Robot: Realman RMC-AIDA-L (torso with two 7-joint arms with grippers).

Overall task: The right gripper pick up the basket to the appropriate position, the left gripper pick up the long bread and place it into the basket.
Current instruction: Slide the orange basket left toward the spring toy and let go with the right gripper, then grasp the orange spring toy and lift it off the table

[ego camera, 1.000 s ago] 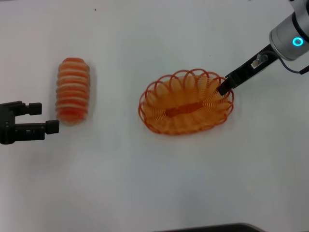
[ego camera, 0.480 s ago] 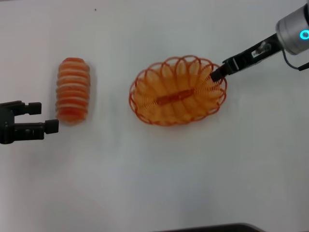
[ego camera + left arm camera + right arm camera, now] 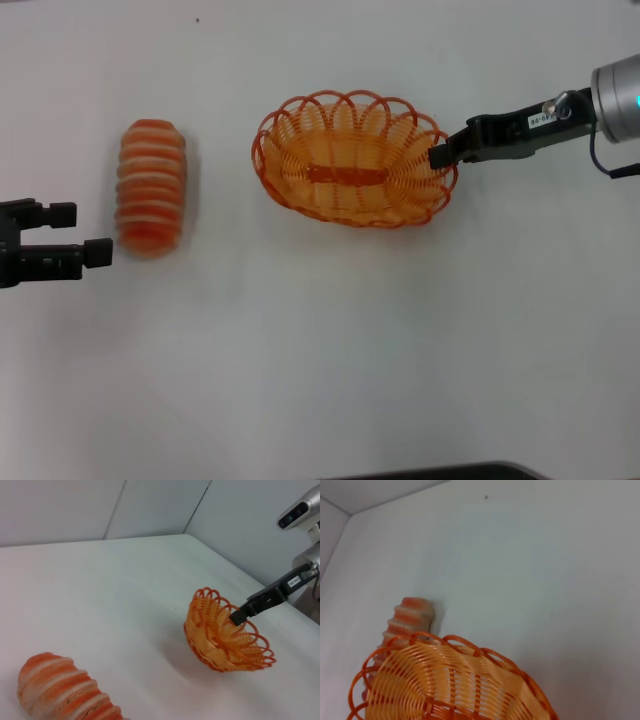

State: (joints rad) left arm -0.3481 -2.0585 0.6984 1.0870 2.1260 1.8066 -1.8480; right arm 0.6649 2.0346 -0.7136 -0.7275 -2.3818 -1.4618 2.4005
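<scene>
While shut: right pincer on basket

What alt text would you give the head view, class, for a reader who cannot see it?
The right claw grips the rim of the orange wire basket at its right end. To the basket's left, apart from it, the striped long bread lies on the white table. The left claw waits open beside the bread at the left edge.

basket: orange wire, tilted, lifted | long bread: striped, lying flat, left of basket
</scene>
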